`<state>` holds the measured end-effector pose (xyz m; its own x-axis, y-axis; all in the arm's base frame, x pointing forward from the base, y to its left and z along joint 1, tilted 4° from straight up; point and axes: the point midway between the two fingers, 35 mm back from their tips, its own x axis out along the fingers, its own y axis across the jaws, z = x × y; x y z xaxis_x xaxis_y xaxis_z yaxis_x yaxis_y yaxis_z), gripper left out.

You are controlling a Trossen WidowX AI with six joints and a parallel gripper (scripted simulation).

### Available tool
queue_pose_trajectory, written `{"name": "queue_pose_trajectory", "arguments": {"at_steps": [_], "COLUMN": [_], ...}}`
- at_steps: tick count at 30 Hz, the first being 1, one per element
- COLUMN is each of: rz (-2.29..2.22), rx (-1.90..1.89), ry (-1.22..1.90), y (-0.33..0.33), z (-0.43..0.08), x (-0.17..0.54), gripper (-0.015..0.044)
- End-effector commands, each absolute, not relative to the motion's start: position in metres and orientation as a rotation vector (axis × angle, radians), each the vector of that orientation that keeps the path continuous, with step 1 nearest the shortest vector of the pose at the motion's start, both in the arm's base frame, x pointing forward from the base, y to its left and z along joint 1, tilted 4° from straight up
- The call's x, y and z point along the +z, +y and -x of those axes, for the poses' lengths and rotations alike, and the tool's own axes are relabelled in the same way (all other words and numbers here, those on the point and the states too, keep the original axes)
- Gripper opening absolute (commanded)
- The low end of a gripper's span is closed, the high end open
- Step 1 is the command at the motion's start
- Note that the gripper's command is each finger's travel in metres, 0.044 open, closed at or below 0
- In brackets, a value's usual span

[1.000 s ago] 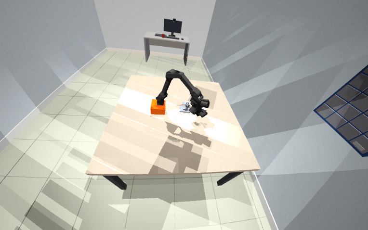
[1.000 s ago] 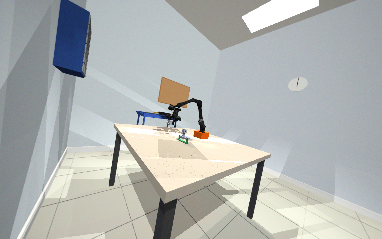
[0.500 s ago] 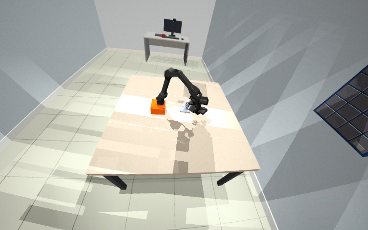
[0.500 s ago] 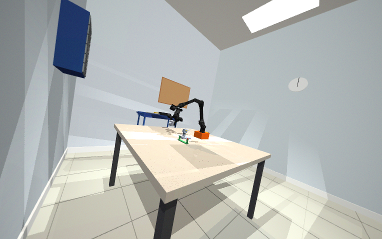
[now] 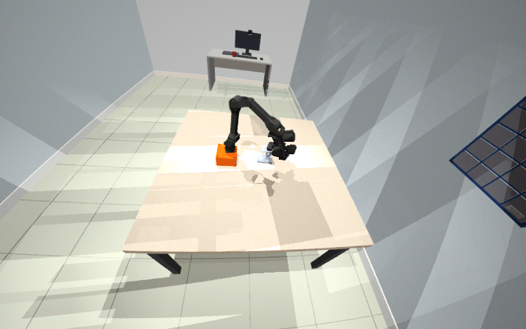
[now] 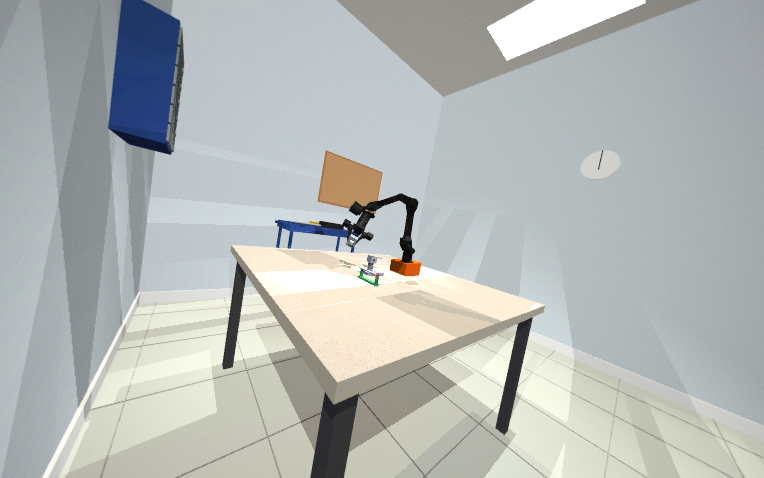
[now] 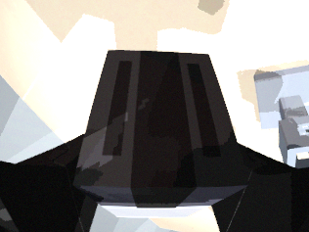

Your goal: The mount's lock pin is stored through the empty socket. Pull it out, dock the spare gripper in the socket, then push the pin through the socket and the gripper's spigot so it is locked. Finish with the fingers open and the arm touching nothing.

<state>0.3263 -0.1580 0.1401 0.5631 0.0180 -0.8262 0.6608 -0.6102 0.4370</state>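
Note:
My gripper (image 6: 353, 235) is shut on a pale grey piece (image 6: 351, 242) (image 7: 156, 211), the spare gripper, holding it tilted in the air above the table, beyond the mount in the exterior view. In the wrist view only a pale strip of it shows below my dark gripper body. The light grey mount (image 6: 371, 262) (image 7: 294, 141) stands on the table, apart from the held piece. Its pale plate (image 5: 264, 158) (image 7: 268, 108) shows beside it. A small red part (image 6: 377, 275) shows by the green frame (image 6: 369, 279). Whether it is the lock pin, and whether the socket is empty, I cannot tell.
The arm's orange base (image 5: 226, 155) (image 6: 405, 267) stands on the wooden table (image 5: 186, 217) (image 6: 360, 338), close to the mount. The green frame is low and beside the mount. A desk with a monitor (image 5: 247, 40) and a blue bench (image 6: 301, 227) stand away from the table.

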Motion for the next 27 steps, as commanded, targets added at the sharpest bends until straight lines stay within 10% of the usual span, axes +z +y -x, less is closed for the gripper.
{"name": "queue_pose_trajectory", "arguments": {"at_steps": [1, 27], "rz": [-1.897, -1.254], "rx": [-0.964, -0.633], "ry": [0.545, 0.579], "y": [-0.147, -0.096], "z": [-0.324, -0.3], "x": [0.152, 0.171], "gripper": [0.0, 0.0]}}
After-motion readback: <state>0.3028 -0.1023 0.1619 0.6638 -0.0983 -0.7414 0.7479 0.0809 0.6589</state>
